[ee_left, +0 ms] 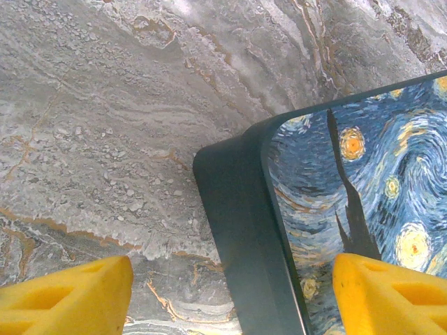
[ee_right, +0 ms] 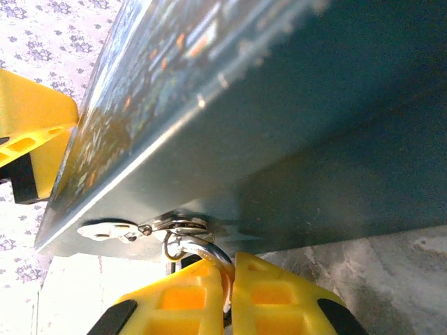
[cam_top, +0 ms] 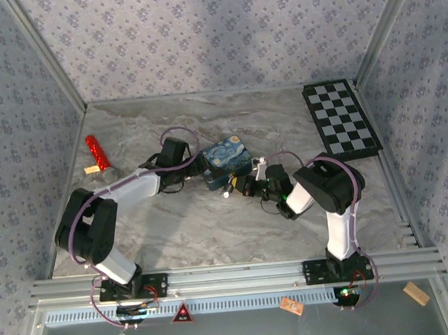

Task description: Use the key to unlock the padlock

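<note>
- Looking down from the top external camera, a box (cam_top: 227, 158) printed with a swirling night-sky painting sits mid-counter (cam_top: 213, 223), with both arms reaching in to it. The left end effector (cam_top: 197, 168) meets the box's left end, and the right end effector (cam_top: 241, 186) is at its near right corner. A red cylinder (cam_top: 96, 152) lies far left, and a checkerboard (cam_top: 342, 118) lies at the far right corner. The lock hardware is too small to make out here.
- Left wrist view: the left end effector (ee_left: 230, 296) is released, its yellow fingers (ee_left: 70, 293) spread wide. One is over the marbled counter (ee_left: 105, 105) and the other over the box's painted lid (ee_left: 363, 174), so the box's dark corner stands between them with nothing clamped.
- Right wrist view: the right end effector (ee_right: 230, 279) is clenched, its two yellow pads pressed together on a curved metal loop (ee_right: 199, 250). The loop hangs from a cluster of small metal fittings (ee_right: 178, 225) at the lower edge of the box (ee_right: 314, 139), beside a flat silver tab (ee_right: 105, 230). I cannot tell whether the loop is the lock's shackle or the key's ring. A yellow finger of the left end effector (ee_right: 31, 132) shows at the box's far end.
</note>
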You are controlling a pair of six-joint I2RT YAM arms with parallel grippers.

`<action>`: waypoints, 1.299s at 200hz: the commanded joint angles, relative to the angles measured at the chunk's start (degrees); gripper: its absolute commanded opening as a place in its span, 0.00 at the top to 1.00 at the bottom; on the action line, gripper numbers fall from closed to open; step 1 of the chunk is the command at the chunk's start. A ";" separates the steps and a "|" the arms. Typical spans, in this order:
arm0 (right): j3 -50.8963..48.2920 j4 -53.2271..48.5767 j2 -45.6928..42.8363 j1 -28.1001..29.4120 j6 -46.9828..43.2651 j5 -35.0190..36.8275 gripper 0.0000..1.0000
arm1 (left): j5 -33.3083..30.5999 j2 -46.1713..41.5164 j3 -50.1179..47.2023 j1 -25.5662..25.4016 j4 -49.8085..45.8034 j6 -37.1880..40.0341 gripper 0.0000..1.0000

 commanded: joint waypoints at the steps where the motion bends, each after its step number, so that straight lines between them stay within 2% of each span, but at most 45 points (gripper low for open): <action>1: -1.34 1.57 -0.40 -0.06 3.17 1.24 0.92 | -2.56 -1.10 -1.96 0.45 -1.75 -0.87 0.25; 40: -1.37 4.39 -0.72 0.97 9.97 4.67 1.00 | -3.62 -2.25 -3.71 0.33 -0.40 -2.67 0.25; 131: -3.59 7.16 -2.47 3.71 18.65 12.12 1.00 | -5.46 -3.00 -4.44 -0.38 0.34 -5.20 0.25; 176: -4.14 9.17 -3.10 4.14 20.13 13.33 1.00 | -6.37 -3.26 -4.26 -0.38 -0.01 -5.36 0.24; 260: -3.78 9.81 -2.27 6.96 28.47 22.32 1.00 | -4.99 -3.59 -4.13 -1.59 1.74 -8.22 0.24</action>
